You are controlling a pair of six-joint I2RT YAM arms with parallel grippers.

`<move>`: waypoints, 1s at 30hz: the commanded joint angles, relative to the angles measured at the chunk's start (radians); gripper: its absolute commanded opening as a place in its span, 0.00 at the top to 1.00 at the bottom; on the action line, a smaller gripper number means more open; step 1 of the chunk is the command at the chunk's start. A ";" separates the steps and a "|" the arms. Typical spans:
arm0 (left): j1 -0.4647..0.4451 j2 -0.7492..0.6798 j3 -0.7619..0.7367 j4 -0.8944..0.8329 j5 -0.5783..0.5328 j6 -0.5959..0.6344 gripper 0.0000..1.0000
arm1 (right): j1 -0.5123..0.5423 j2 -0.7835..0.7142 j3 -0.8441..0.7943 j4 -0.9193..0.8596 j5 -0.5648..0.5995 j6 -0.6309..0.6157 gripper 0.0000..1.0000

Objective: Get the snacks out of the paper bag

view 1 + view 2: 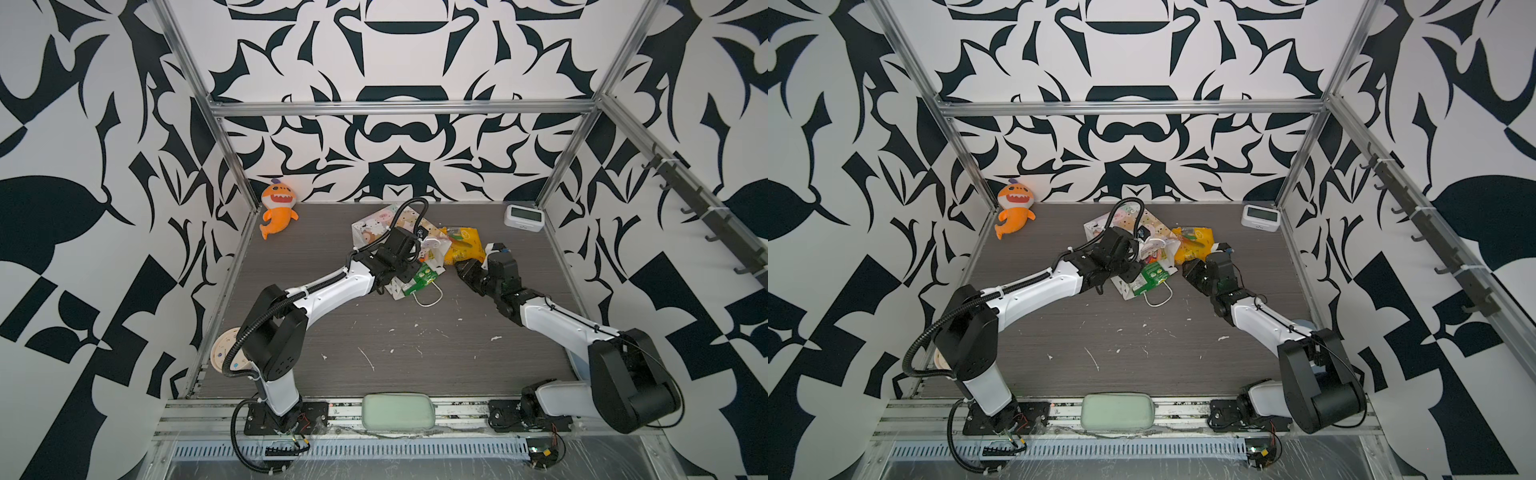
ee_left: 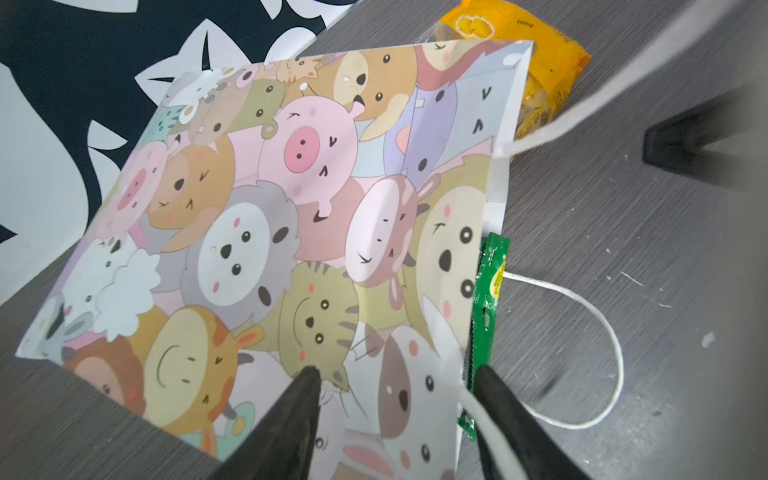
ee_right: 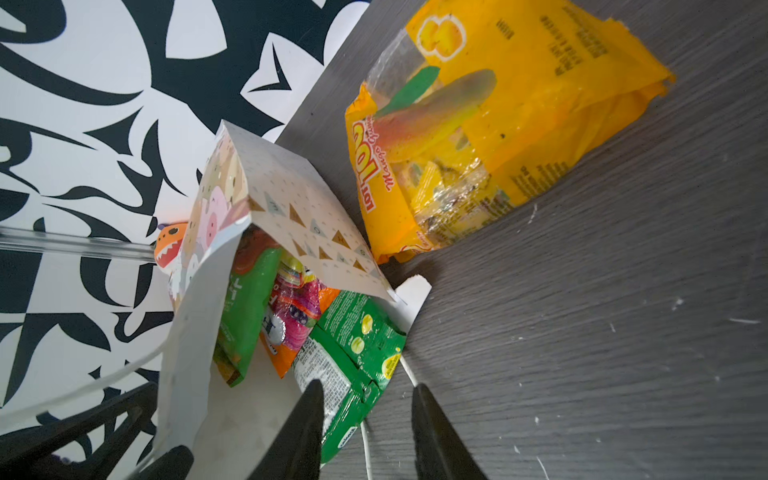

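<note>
The paper bag [image 1: 368, 227] lies on its side toward 12 o'clock of the table [image 1: 415, 353], with its mouth facing about 5 o'clock. That suits me, because the snacks [image 3: 257, 299] can slide out flat instead of being lifted over a rim. One yellow packet [image 3: 519, 124] is already clear of the bag, on the table at its 3 o'clock. A green packet [image 3: 353, 345] pokes halfway out of the mouth, and more green and orange-red ones sit deeper inside.

My left gripper [image 2: 397, 370] hangs over the bag's upper printed face near the mouth. Its fingers are apart and hold nothing. I judge it is there to pin or lift that wall, though I cannot tell whether it touches the paper. My right gripper [image 3: 369, 384] is at the mouth with its fingers also apart. One is over the green packet's corner, the other over bare table, and nothing is pinched.

The cord handle [image 2: 602, 332] loops on the table right between my right fingers and could get caught in a grab. The sagging upper wall shades the inner packets. The plush shark [image 1: 277, 210] at 10 o'clock and the small white clock [image 1: 523, 217] at 2 o'clock are well apart from the work.
</note>
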 commanded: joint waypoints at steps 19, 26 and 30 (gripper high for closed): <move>-0.011 -0.012 0.100 -0.055 -0.032 0.074 0.91 | 0.025 0.129 0.044 0.127 -0.176 -0.036 0.60; -0.011 -0.024 0.095 -0.047 -0.028 0.077 1.00 | 0.113 0.246 0.139 0.207 -0.176 0.000 0.60; -0.013 -0.037 0.091 -0.046 -0.022 0.075 1.00 | 0.137 0.345 0.177 0.348 -0.178 0.090 0.58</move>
